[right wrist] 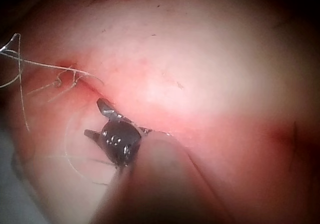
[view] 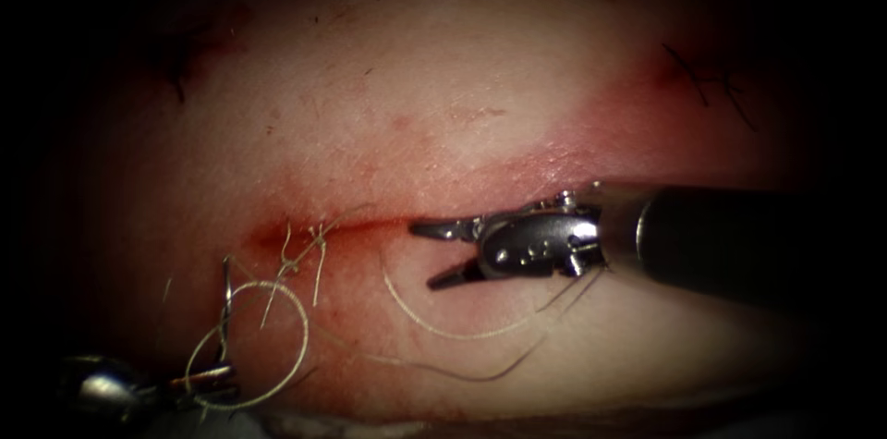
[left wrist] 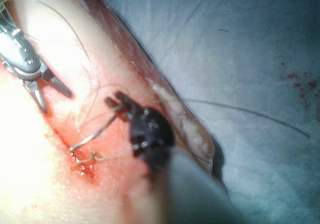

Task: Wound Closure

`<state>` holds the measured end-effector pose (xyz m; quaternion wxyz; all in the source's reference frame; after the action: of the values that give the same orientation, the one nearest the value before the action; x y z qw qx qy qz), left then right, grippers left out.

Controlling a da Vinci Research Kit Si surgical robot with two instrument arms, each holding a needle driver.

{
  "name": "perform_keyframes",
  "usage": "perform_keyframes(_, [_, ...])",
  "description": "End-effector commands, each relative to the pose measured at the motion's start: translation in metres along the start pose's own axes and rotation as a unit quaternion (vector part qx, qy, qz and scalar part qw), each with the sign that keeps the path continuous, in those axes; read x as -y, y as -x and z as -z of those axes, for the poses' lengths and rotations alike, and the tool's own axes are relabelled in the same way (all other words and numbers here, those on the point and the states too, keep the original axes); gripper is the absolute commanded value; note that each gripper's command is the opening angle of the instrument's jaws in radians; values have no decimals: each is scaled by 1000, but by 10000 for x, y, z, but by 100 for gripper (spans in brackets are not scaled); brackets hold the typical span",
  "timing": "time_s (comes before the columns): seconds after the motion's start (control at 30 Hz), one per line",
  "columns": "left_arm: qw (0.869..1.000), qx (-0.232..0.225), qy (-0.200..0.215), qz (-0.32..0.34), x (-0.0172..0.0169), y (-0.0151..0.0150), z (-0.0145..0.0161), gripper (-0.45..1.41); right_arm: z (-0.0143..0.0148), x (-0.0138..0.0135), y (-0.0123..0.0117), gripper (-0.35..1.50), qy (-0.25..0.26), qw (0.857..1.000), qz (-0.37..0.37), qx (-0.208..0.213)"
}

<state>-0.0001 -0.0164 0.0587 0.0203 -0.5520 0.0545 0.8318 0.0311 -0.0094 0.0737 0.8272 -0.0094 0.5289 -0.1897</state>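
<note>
Gripping one needle (view: 224, 305) clear of the tissue (view: 443, 106), left end effector (view: 208, 374); right end effector (view: 442, 254) spread, empty.

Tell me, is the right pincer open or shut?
Open. The right pincer has its two jaws spread apart in a V over the tissue, with nothing between them; thread lies below it.

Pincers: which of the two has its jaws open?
The right arm's pincer, coming in from the endoscope view's right beside the cut, jaws spread and holding nothing. The left pincer is shut on the needle near one end.
</note>
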Motion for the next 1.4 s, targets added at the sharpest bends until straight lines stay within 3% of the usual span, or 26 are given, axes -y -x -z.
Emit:
perform_keyframes(0.03, [1000,-1,2,2,-8,2,-6,-45,-17,4,-1,84,0,1000,2,-1])
perform_keyframes(0.3, [1000,-1,2,2,-9,2,-6,-45,-65,11,-8,83,4,1000,8,5])
perform_keyframes(0.43, [1000,-1,2,2,-9,2,-5,-45,-74,9,-11,81,4,1000,8,5])
perform_keyframes(0.5, [1000,-1,2,2,-9,2,-5,-45,-77,8,-12,58,4,1000,9,2])
perform_keyframes(0.53, [1000,-1,2,2,-9,2,-4,-45,-77,7,-13,-35,-20,1000,11,9])
perform_keyframes(0.83, [1000,-2,4,2,-8,2,-2,-45,-48,33,-21,-35,-41,997,-59,11])
perform_keyframes(1.1, [1000,-4,6,2,-5,5,-2,-45,-4,103,-76,-35,-38,996,-82,-5])
perform_keyframes(1.13, [1000,-4,6,2,-5,5,-1,-45,6,124,-96,-35,-42,995,-84,-9])
perform_keyframes(1.4, [1000,-3,5,1,-3,9,1,-45,36,167,-143,-35,-51,995,-89,-20])
